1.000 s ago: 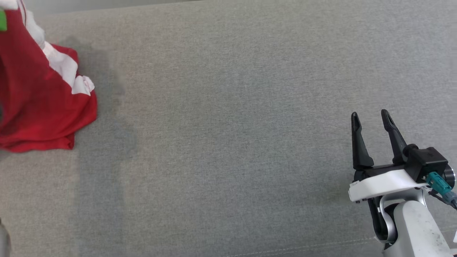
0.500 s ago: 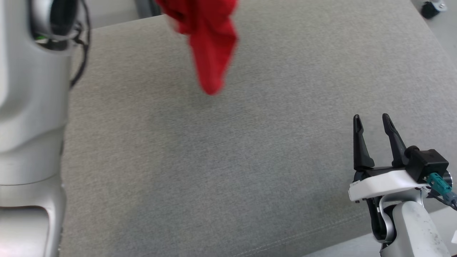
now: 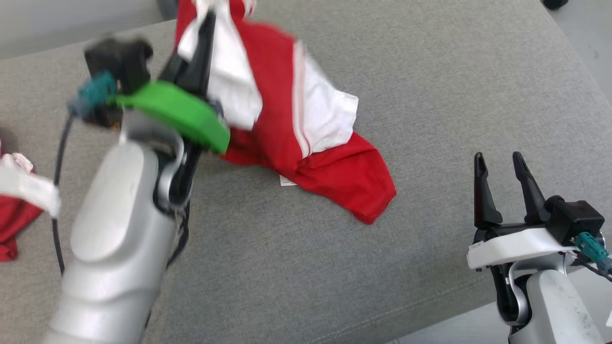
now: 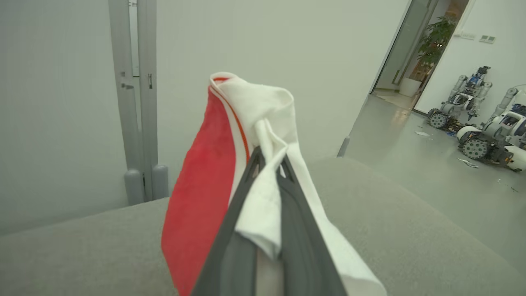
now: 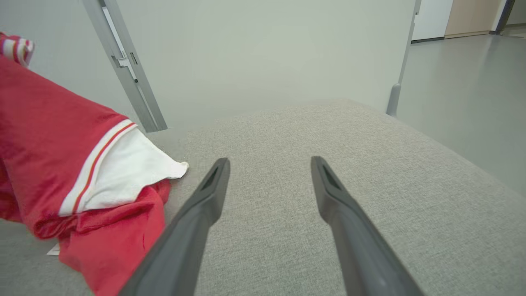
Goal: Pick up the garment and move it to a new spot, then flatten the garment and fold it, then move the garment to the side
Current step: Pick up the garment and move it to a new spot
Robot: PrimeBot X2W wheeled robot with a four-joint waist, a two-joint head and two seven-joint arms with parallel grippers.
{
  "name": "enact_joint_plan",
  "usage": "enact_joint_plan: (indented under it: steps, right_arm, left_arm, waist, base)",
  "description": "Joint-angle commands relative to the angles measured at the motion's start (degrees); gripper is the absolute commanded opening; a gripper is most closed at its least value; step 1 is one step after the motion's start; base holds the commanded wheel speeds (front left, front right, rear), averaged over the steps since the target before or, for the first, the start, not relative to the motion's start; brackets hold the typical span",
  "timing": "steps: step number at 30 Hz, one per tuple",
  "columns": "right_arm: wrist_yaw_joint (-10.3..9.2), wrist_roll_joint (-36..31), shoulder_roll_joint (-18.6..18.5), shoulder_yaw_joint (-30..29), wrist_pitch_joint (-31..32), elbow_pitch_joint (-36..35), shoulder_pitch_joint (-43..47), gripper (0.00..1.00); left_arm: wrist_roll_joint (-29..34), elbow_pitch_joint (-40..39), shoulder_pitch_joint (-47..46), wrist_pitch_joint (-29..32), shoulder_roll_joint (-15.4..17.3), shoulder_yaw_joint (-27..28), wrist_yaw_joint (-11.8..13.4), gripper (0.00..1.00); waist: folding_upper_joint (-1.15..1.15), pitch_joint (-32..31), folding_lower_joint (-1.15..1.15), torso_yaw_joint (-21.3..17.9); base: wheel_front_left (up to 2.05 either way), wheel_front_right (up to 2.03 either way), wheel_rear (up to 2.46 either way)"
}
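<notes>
1. The garment (image 3: 306,143) was seen hanging clear half a second ago. Its lower half now lies crumpled mid-way across the grey cushion (image 3: 430,86), with the top held up. The head camera has also swung.
2. The left gripper (image 4: 269,158) is clamped shut on a white fold. The relocation is judged nearly done; release and flattening are not yet done.
3. The right gripper (image 3: 497,160) is spread wide and empty, apart from the garment.
4. A second red-and-white cloth (image 3: 19,200) is noted at far left, well apart. Nothing is seen in the spreading area.
</notes>
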Motion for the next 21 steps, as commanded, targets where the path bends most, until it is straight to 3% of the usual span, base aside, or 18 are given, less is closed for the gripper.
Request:
enact_joint_plan:
  steps: [1,8,14,15,16,21]
  right_arm:
    - [0.00,0.0,0.0,0.0,-0.2,-0.1,0.3,1.00]
    - [0.00,-0.8,0.0,0.3,-0.2,0.6,1.3,1.00]
    - [0.00,-1.3,0.0,1.3,-0.2,1.3,2.0,1.00]
    - [0.00,-1.3,0.0,1.5,-0.2,1.3,2.1,1.00]
    - [0.00,-1.4,0.0,1.6,-0.2,1.4,2.1,1.00]
    - [0.00,-1.9,0.0,1.6,-0.2,1.8,3.1,1.00]
  left_arm:
    - [-0.3,0.6,3.2,-1.1,0.7,0.5,0.5,0.00]
    - [-2.5,4.1,17.4,-6.1,2.2,2.6,2.3,0.00]
    - [-2.4,6.2,23.1,-8.0,2.2,1.9,2.4,0.00]
    - [-1.9,6.3,23.2,-8.6,2.3,1.8,2.5,0.43]
    - [-1.6,6.3,23.2,-9.3,2.3,1.6,2.6,1.00]
    - [0.1,5.8,22.9,-12.0,2.6,1.2,2.2,1.00]
  waist:
    - [0.00,-0.4,0.00,0.6]
    - [0.00,-2.2,0.00,2.6]
    - [0.00,-4.2,0.00,4.6]
    - [0.00,-4.7,0.00,5.0]
    - [0.00,-5.2,0.00,5.3]
    - [0.00,-7.6,0.00,7.0]
  base:
    - [0.00,0.00,0.00]
    - [0.00,0.00,0.00]
    - [0.00,0.00,0.00]
    - [0.00,0.00,0.00]
    - [0.00,0.00,0.00]
    - [0.00,0.00,0.00]
